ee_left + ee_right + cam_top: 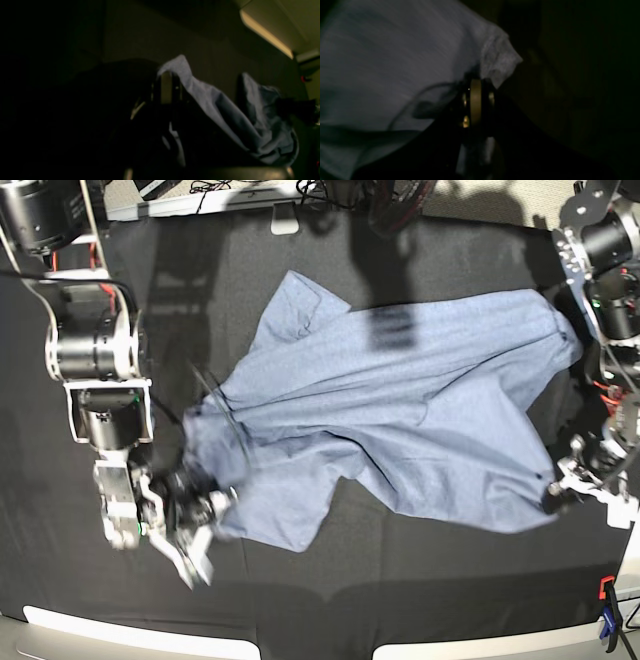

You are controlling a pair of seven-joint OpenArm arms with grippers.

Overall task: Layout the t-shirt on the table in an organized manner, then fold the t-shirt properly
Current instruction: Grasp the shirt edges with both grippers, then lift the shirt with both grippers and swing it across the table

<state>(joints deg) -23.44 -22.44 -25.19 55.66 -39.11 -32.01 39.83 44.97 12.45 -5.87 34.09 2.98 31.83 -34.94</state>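
Nearest the camera in the base view, the right gripper [195,525] sat low at the front of the table [400,600], jaws clamped on a corner of the t-shirt [400,410]. The right wrist view confirmed it: pale fabric bunched at the closed fingertips [476,82], a flap of cloth standing up just past them. The grip looked placed at an edge so the cloth could be drawn outward rather than dragged in a lump.

Across the front, the left gripper [565,485] was likewise pinched shut on the opposite edge of the shirt. Its wrist view showed a peak of cloth [180,67] rising at the fingertips, the rest sagging away in a loose rope toward the other arm.

Between the two, the shirt lay on the black cloth, partly spread, partly rumpled. A fold doubled over at mid-front; one sleeve [295,305] poked out toward the far side. No lettering visible.

Judgement: still the laying-out stage. With both holds at opposite edges, tension between them should flatten the body before any fold.
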